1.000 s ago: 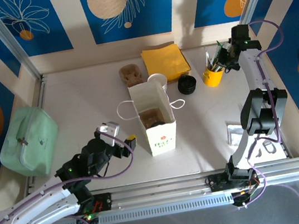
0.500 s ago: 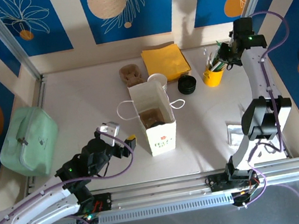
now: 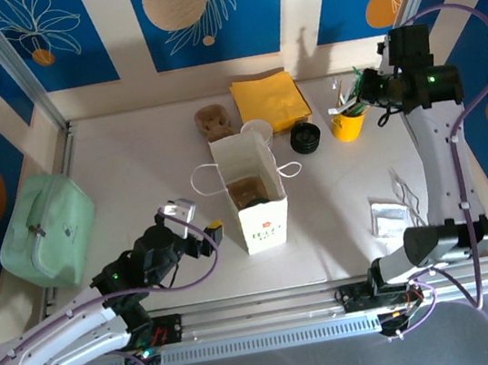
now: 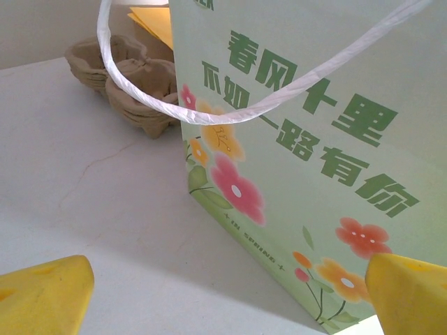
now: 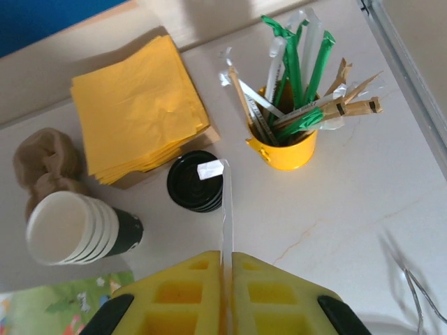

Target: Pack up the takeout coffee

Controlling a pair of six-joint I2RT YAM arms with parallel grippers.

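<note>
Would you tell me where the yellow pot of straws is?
In the top view the yellow pot stands far right on the table, right of the black lids, near the right tool, which pinches a thin white stick.

Flowered pale green bag [image 4: 307,181], yellow napkins [image 5: 136,112], white straw [image 5: 225,209].

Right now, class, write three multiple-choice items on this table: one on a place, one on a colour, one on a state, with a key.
1. The stack of black lids lies: A in the paper bag; B beside the yellow napkins; C on the green pouch.
2. The stirrer pot is: A red; B blue; C yellow.
3. The right claw is: A wide open; B shut on a thin white wrapped stick; C shut on nothing.
Key: B, lids sit by the napkins; C, its wall is yellow; B, the stick is pinched in it.
</note>
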